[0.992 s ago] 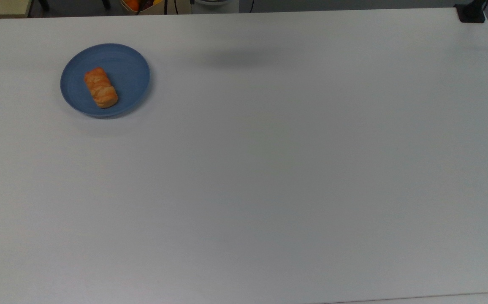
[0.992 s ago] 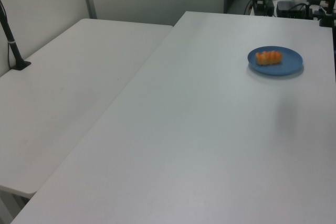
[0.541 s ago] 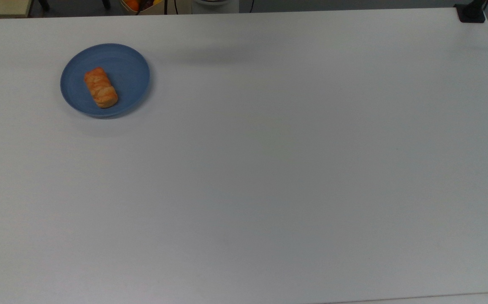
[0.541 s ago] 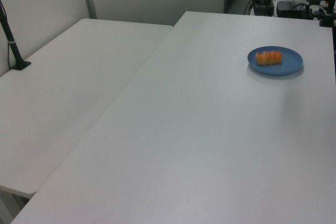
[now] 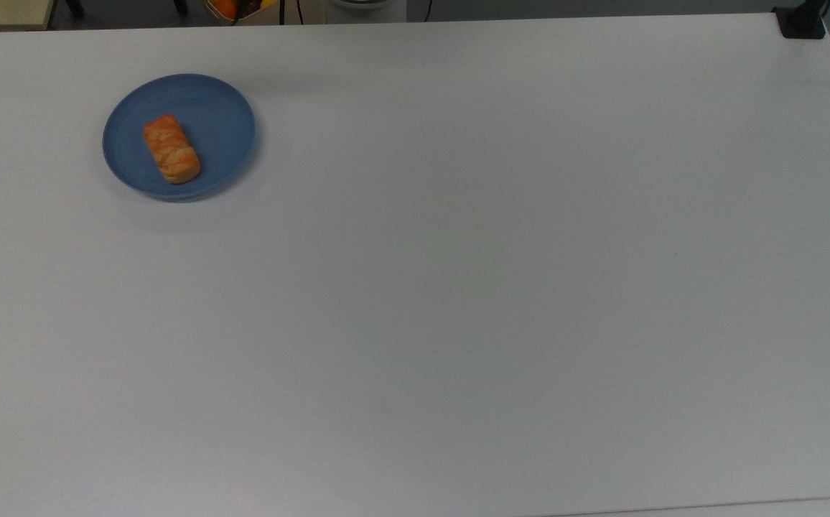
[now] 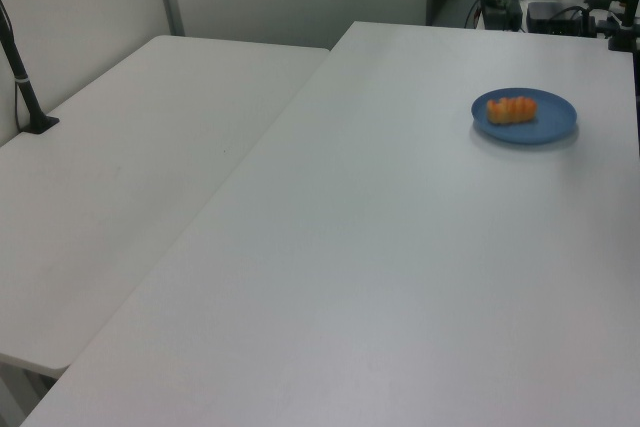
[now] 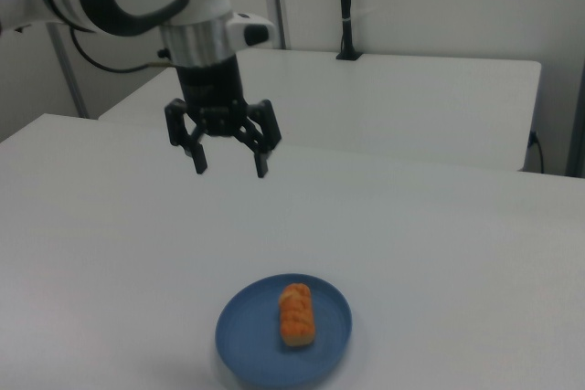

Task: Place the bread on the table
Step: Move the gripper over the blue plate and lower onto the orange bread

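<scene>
Bread [image 5: 171, 149] lies lengthwise on a blue plate [image 5: 225, 118] at the far left of the table [image 5: 458, 287] in the top view, offset toward the top view's left of the dish. In the left view, bread [image 6: 512, 108] and plate [image 6: 553, 119] sit toward the far right corner of the table [image 6: 380, 277], beside a second, bare table [image 6: 140, 147] on the left view's left. In the right view, the pincer [image 7: 229, 169] hangs in the air with its fingers [image 7: 198, 158] spread apart and empty, above the table [image 7: 439, 226] and to the right view's upper left of the plate [image 7: 245, 333] holding the bread [image 7: 295, 313]. The approach appears to be the step in hand. The next move likely calls for bringing the pincer over the loaf, straddling its narrow width, and lowering without catching the plate's rim.
</scene>
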Action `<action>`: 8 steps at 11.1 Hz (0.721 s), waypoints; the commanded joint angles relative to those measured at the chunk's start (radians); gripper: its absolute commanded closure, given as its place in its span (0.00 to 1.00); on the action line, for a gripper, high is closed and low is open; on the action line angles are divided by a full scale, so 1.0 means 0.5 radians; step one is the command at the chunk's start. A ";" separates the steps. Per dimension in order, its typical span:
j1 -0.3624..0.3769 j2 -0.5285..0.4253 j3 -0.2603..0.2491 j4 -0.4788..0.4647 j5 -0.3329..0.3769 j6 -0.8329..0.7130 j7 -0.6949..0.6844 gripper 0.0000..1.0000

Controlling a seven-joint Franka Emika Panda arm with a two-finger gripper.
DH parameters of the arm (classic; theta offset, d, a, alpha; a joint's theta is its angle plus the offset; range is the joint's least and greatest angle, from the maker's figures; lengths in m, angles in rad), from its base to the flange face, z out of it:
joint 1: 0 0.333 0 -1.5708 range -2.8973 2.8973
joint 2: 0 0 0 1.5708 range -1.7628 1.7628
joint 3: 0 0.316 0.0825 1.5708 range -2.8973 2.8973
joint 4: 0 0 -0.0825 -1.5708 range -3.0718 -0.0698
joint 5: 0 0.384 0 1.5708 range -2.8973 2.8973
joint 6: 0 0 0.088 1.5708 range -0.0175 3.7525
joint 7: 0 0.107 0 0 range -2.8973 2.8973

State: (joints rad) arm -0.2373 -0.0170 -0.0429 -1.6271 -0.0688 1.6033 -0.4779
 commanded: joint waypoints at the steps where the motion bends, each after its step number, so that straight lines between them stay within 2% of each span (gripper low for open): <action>1: -0.083 0.052 -0.012 -0.086 -0.007 0.075 -0.207 0.00; 5: -0.169 0.058 -0.012 -0.439 -0.065 0.422 -0.394 0.00; 8: -0.188 0.123 -0.012 -0.642 -0.068 0.710 -0.400 0.00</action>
State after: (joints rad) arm -0.3305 0.0465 -0.0447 -1.8584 -0.0897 1.8527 -0.6559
